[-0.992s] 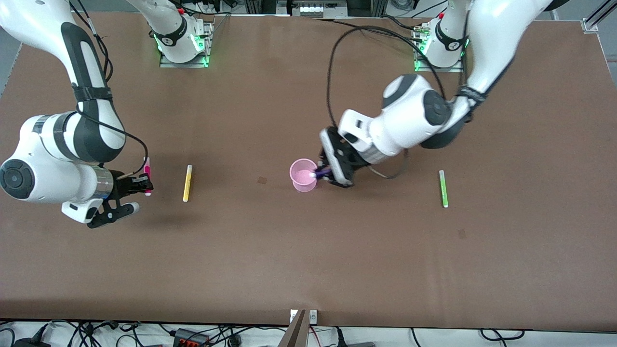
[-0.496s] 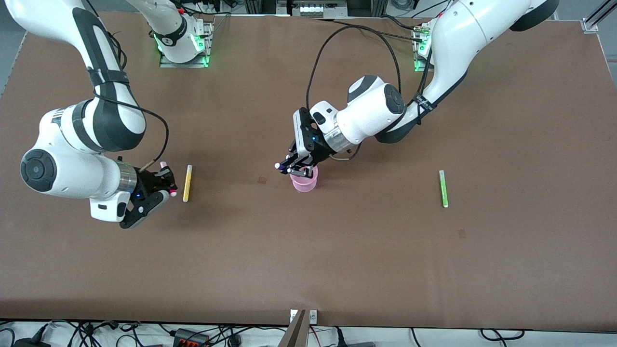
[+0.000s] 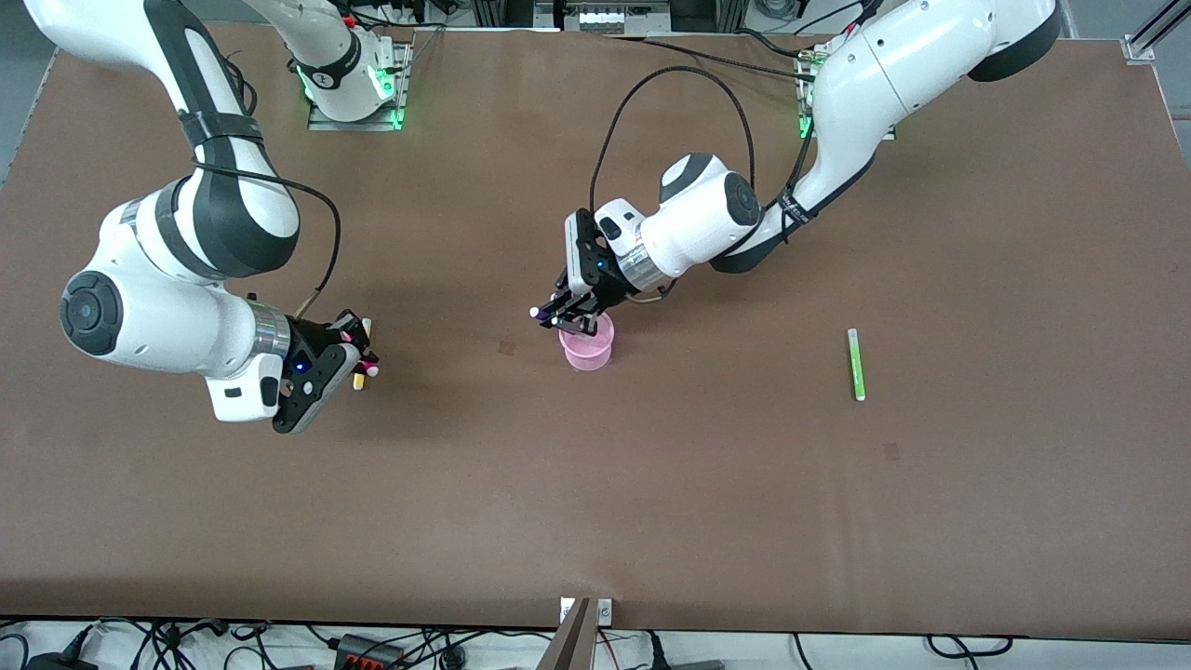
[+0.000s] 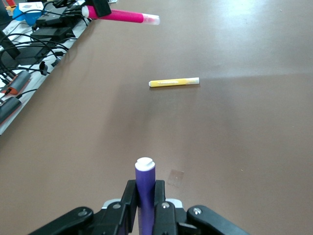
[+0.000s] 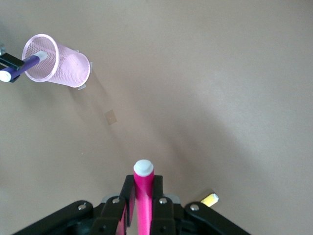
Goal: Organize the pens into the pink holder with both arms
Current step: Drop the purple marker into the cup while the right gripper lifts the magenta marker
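The pink holder stands mid-table and also shows in the right wrist view. My left gripper is over its rim, shut on the purple pen, which slants down with its lower end at the holder's mouth. My right gripper is shut on the magenta pen and hangs over the yellow pen, hiding most of it. The yellow pen lies flat on the table. The green pen lies toward the left arm's end.
The brown table has two small darker marks, one beside the holder and one near the green pen. Cables and power strips lie past the table's edge nearest the camera.
The left gripper came down and turned, carrying the purple pen over the holder's rim. The right gripper moved toward the holder with the magenta pen and now covers the yellow pen.
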You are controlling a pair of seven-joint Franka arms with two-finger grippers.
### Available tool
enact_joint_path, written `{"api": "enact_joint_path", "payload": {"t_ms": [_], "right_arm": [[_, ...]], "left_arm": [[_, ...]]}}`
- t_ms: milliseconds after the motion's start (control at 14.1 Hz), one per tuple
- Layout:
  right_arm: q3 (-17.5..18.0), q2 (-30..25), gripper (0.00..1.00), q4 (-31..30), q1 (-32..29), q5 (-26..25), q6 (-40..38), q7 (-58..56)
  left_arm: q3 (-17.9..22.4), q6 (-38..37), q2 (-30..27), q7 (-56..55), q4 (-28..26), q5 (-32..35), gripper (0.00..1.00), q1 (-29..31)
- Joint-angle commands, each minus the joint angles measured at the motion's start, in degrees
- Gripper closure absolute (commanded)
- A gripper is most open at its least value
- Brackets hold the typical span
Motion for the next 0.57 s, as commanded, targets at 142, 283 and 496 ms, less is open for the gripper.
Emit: {"api": "enact_joint_path", "payload": {"t_ms": [142,283,496], "right_arm": [[0.6,0.5,1.0,-0.9,1.2,1.2,3.0,-2.2],[0.6,1.0,1.0,-0.9,2.0,1.2,3.6,-2.2],[0.7,1.0,1.0,-0.9,3.0,1.2,3.8,-2.4]], "left_arm": [[-0.5,1.0,-0.1,4.6,-1.2,-0.1,0.0,1.1],[-0.6,0.9,-0.4,4.2,-1.2,-0.1,0.0,1.3],[-0.9,-1.3,-0.8,3.8,-1.2,-0.2,0.0,2.4]]}}
